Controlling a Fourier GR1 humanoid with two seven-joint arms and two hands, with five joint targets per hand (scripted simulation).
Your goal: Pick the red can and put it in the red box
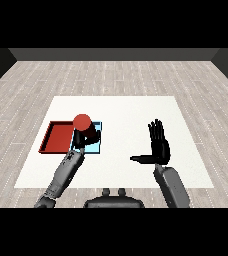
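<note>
Left hand [86, 136] curled round the red can [82, 122], held over the light blue tray [99, 145], just right of the red tray [56, 137]. Right hand [158, 145] well right of the red tray, above the white table [126, 107], fingers straight, thumb out, holding nothing.
</note>
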